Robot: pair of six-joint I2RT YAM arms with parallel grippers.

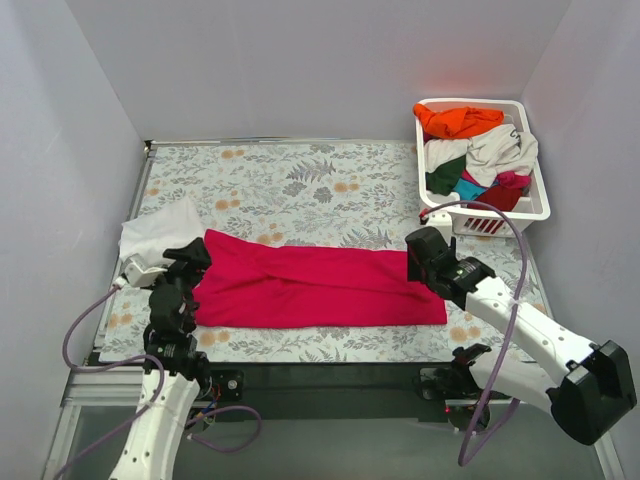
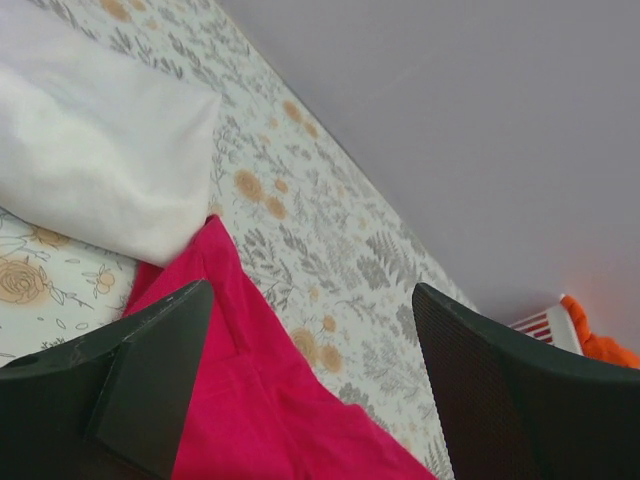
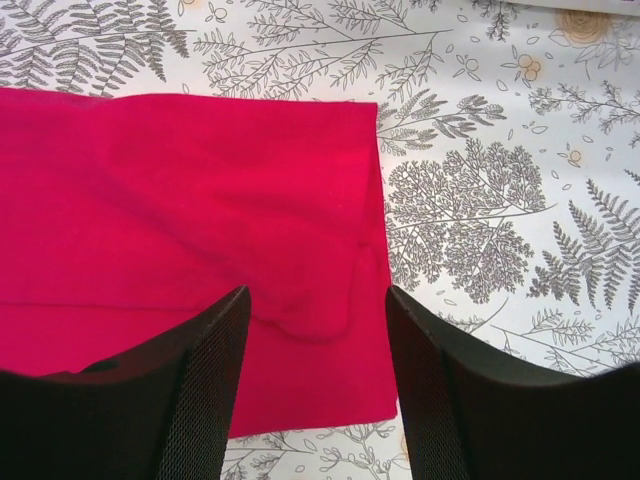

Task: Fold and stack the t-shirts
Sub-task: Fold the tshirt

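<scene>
right end effector (image 3: 316,300) fills the near edge of its wrist view: jaws fairly wide, nothing btwn them, hanging over the right end of the crimson-pink t-shirt (image 1: 320,290). left end effector (image 1: 185,262) mirrors it at the shirt's left end, jaws wide, also empty. shirt lies as a long band running left-right across the near-middle of the worktop (image 1: 300,180), sides turned in. so prob the lengthwise fold is done, and each arm sits at one short end b/c the next fold needs both ends handled. right end shows a loose rumpled layer by the hem; a pinch there should catch every layer or the fold skews. white t-shirt (image 1: 160,232) sits at left, its edge touching the pink one's far-left corner, likely the stack spot. other t-shirts (image 1: 480,150) (orange, off-white, green, teal) wait heaped in the basket (image 1: 505,217) at far right, out of the arms' way.
</scene>
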